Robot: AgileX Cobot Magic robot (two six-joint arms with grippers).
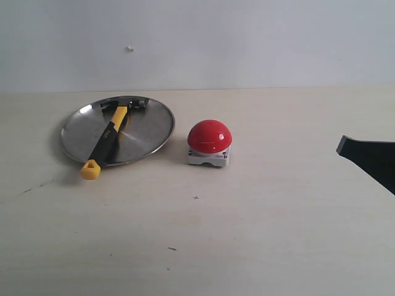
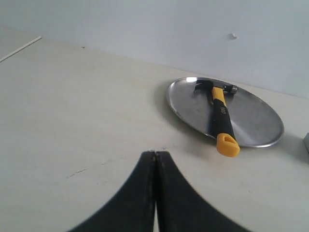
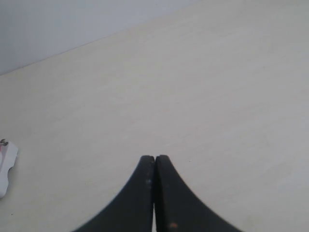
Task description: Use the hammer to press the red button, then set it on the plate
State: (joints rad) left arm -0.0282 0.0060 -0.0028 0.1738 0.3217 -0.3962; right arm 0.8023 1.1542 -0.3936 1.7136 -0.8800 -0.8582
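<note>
The hammer lies on the steel plate, its dark head near the far rim and its yellow end hanging over the near rim onto the table. The red button sits on its white-grey base just right of the plate; only a corner of that base shows in the right wrist view. My left gripper is shut and empty, well short of the plate, and does not show in the exterior view. My right gripper is shut and empty at the right edge, away from the button.
A pale tabletop runs to a light wall behind. A few small dark specks mark the table's front area.
</note>
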